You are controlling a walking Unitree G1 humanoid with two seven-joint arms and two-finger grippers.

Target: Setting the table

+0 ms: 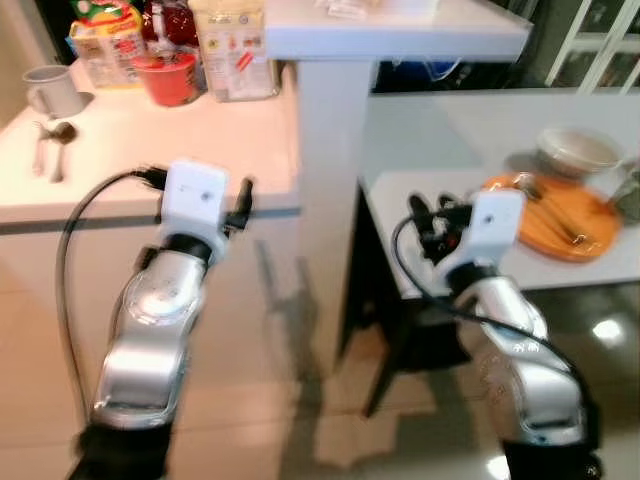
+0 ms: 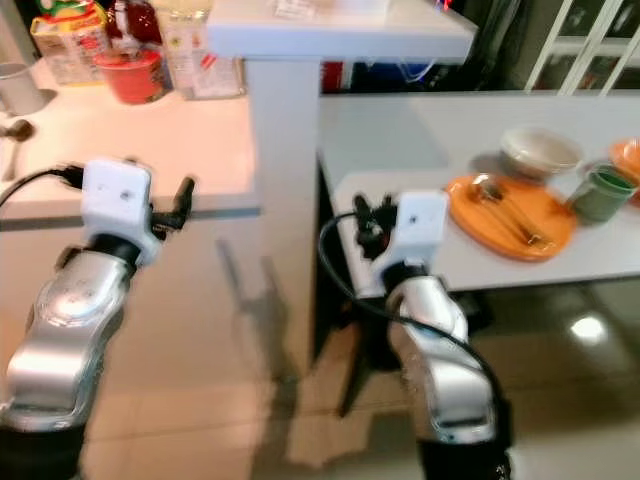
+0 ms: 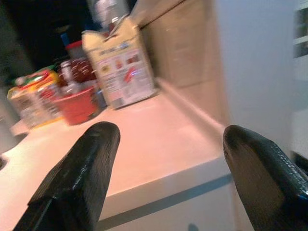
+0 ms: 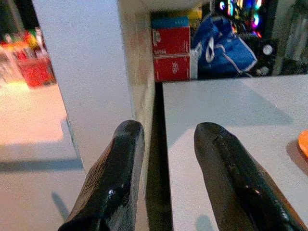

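Hovering left gripper (image 3: 166,180), fingers wide apart, at near edge of counter (image 1: 150,150) | right gripper (image 4: 166,178), fingers narrowly parted, empty, at grey table (image 2: 420,130) left edge | orange plate (image 2: 510,215) on table's right, cutlery (image 2: 520,222) on it, long axis running far-left to near-right.

Both eye views look forward and down from the head, the white post (image 1: 325,200) at centre frame, counter (image 1: 150,150) upper left, table (image 2: 400,140) upper right; the right eye sits slightly rightward. The left wrist view skims low and close over the counter toward a red bowl (image 3: 77,103). The right wrist view faces the post and table edge
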